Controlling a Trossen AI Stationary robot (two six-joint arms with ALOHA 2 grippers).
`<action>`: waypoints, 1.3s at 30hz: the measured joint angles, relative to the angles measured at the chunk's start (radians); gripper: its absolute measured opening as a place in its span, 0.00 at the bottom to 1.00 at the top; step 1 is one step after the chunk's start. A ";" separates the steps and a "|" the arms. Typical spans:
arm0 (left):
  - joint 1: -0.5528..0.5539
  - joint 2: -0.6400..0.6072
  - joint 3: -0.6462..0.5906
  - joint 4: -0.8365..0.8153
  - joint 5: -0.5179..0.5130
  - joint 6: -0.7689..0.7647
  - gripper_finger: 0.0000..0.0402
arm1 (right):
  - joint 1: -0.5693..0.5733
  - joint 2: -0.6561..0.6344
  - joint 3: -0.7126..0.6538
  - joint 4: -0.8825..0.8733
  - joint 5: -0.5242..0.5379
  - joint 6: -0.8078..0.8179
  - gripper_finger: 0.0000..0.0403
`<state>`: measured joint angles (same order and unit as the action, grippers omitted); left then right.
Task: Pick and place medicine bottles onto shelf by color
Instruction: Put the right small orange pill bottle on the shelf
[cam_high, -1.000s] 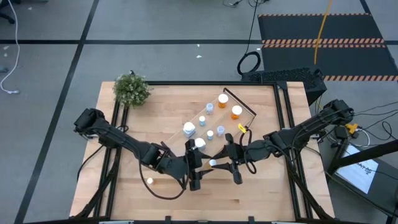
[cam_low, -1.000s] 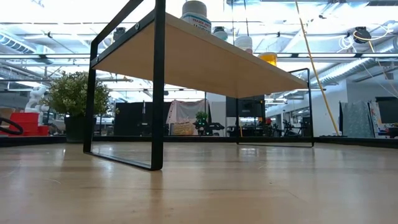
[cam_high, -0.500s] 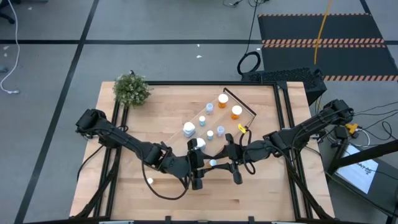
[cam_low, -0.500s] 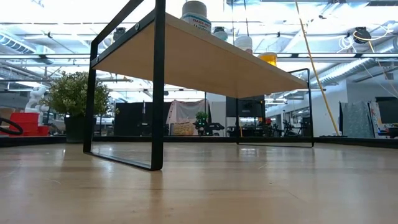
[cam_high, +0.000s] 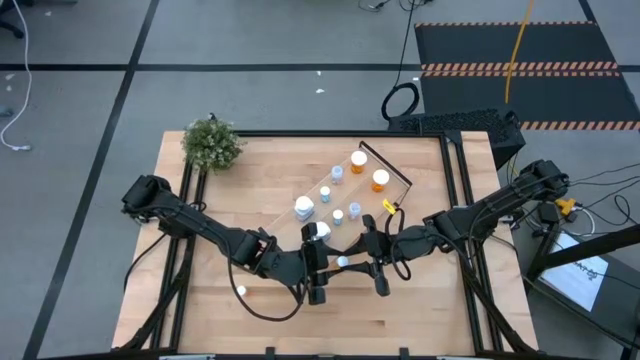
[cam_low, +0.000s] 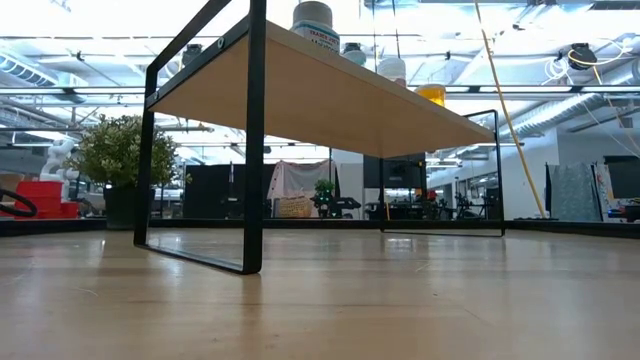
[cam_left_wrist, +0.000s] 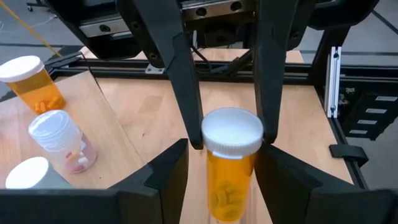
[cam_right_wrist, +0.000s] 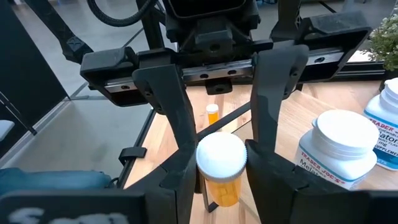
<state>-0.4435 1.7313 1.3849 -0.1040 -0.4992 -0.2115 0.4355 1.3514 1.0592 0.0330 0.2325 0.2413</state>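
Observation:
An orange medicine bottle (cam_high: 341, 262) with a white cap hangs over the table's middle, just near of the shelf (cam_high: 372, 196). My left gripper (cam_high: 334, 266) comes at it from the table's left and my right gripper (cam_high: 348, 262) from the right; only the right is shut on it. The light-wood shelf (cam_low: 320, 95) stands on black brackets and carries several bottles: orange (cam_high: 358, 160), pale blue (cam_high: 337, 173) and white (cam_high: 304, 208). One small orange bottle (cam_high: 241, 291) stands alone on the tabletop at the near left. My left gripper (cam_left_wrist: 227, 155) has the orange bottle between its two part-open fingers, at the white cap's sides (cam_right_wrist: 202, 149). Its fingers (cam_right_wrist: 186, 140) come level from the table's left. The bottle stands upright in the hold, clear of the table. My right gripper (cam_right_wrist: 221, 158) pinches the same bottle between its two fingers, also at the cap's sides (cam_left_wrist: 252, 134). Its fingers (cam_left_wrist: 270, 106) come level from the table's right, facing the left gripper. The orange body (cam_left_wrist: 227, 186) hangs below the fingers.
A green bushy plant (cam_high: 212, 143) stands at the table's far left corner. Two large white bottles (cam_right_wrist: 339, 146) sit on the shelf's near end, close beside the grippers. A yellow object (cam_high: 392, 207) lies by the shelf's right side. Bare wood lies near of the grippers.
My left gripper's fingers have drawn together about the orange bottle's cap. The bottle and my right gripper have kept still.

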 joint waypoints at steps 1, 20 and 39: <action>0.000 0.000 0.000 0.000 0.000 0.000 0.44 | 0.000 0.000 0.000 0.000 0.000 0.000 0.30; 0.000 0.000 0.000 -0.001 0.000 -0.002 0.44 | 0.000 0.000 0.000 0.000 0.001 -0.004 0.30; 0.000 0.000 0.000 -0.001 0.002 0.000 0.29 | 0.000 0.000 0.000 0.000 0.002 -0.018 0.30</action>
<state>-0.4438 1.7317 1.3849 -0.1051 -0.4968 -0.2115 0.4355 1.3514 1.0588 0.0328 0.2344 0.2234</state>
